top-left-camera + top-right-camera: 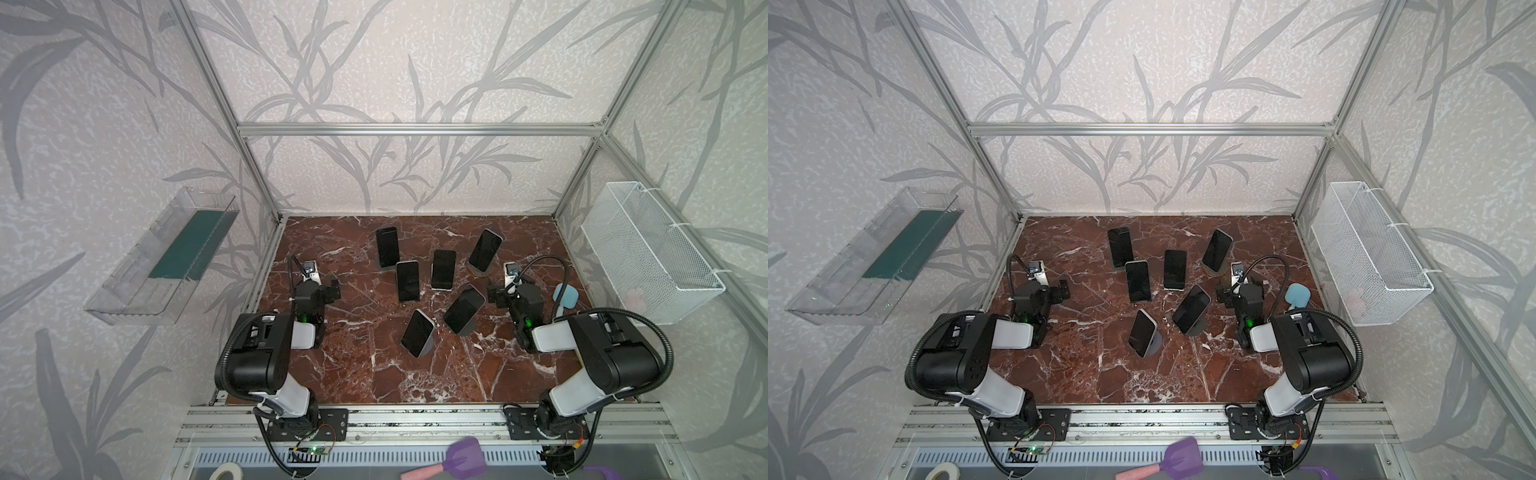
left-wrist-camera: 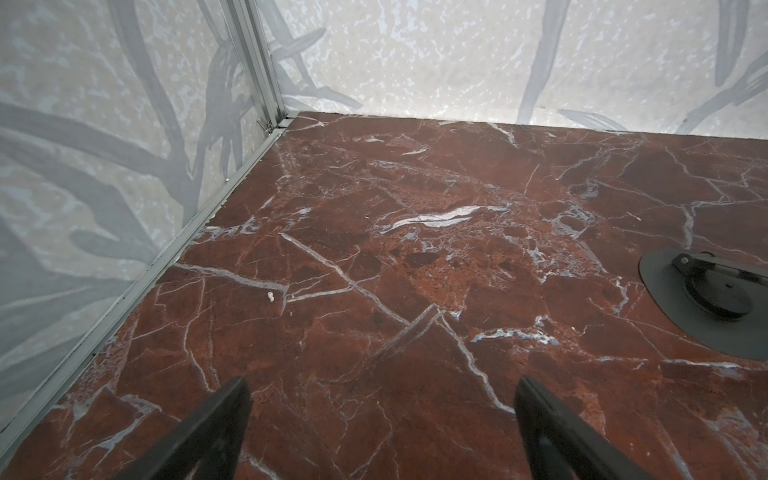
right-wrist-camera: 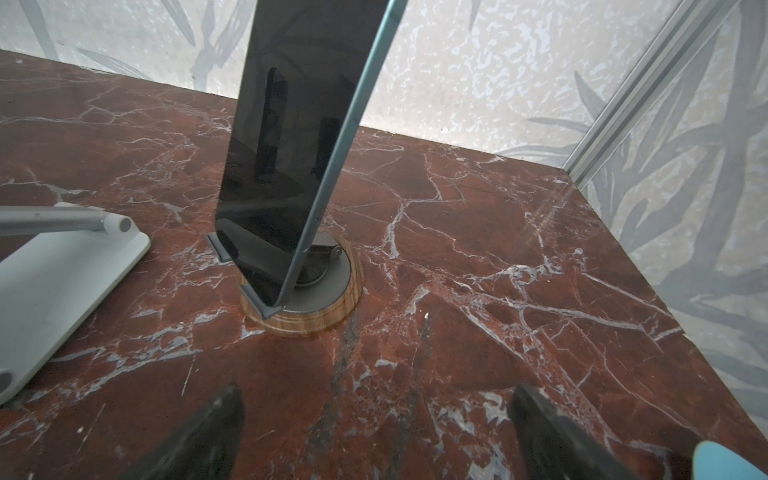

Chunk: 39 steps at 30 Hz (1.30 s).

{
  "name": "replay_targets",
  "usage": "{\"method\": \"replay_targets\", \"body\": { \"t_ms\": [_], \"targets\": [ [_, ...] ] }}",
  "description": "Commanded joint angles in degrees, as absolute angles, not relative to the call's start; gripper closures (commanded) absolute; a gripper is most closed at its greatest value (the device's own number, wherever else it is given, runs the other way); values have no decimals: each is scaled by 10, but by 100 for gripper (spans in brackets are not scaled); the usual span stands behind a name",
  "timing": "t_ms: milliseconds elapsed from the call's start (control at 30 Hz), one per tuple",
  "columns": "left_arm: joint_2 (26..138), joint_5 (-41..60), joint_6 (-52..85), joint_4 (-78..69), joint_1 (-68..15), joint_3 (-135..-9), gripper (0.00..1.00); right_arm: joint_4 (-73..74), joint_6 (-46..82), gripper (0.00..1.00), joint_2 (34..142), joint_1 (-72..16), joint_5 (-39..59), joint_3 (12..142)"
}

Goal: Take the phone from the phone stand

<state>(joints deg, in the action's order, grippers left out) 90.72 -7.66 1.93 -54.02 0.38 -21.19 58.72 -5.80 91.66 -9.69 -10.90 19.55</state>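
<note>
Six close-set phones [image 1: 443, 269] on stands [image 3: 316, 320]

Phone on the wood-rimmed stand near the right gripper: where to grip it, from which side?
Probably the phone by its long side edges, upper half, from the screen side. It leans back with its bottom edge behind the lip of the stand, blocking the lower end.

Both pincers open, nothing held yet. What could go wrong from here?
1. The tilted phone ahead of the right pincer sits in a shallow lip of its wood-based stand; a sideways pull may topple both.
2. The nearer middle phone and the farther middle phone stand close together; reaching either may knock the other.
</note>
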Motion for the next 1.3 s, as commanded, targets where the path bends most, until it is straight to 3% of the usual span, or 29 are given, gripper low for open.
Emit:
{"method": "replay_targets", "body": {
  "t_ms": [0,233,300,367,667,833,967,1133,1233,1267],
  "targets": [
    [899,-82,12,-545,2,-215,1,596,-51,1,916,-94,-127,205],
    [897,-93,17,-570,3,-202,1,596,-51,1,916,-94,-130,204],
    [895,-100,15,-612,3,-183,1,603,-40,1,908,-100,-192,199],
    [874,-115,22,-611,2,-172,1,592,-30,1,892,-97,-185,192],
    [696,-118,34,-329,3,-240,1,623,-39,1,894,-99,-182,181],
    [625,-141,57,-122,3,-346,1,605,-40,1,891,-98,-178,189],
    [588,-200,121,26,3,-443,1,409,-27,1,816,-101,-219,262],
    [533,-185,150,150,3,-524,1,180,-26,1,738,-105,-269,405],
    [487,-246,259,163,8,-516,1,3,32,1,698,-105,-292,495],
    [475,-216,260,153,17,-513,1,-27,47,1,687,-104,-298,514]
  ]
}}
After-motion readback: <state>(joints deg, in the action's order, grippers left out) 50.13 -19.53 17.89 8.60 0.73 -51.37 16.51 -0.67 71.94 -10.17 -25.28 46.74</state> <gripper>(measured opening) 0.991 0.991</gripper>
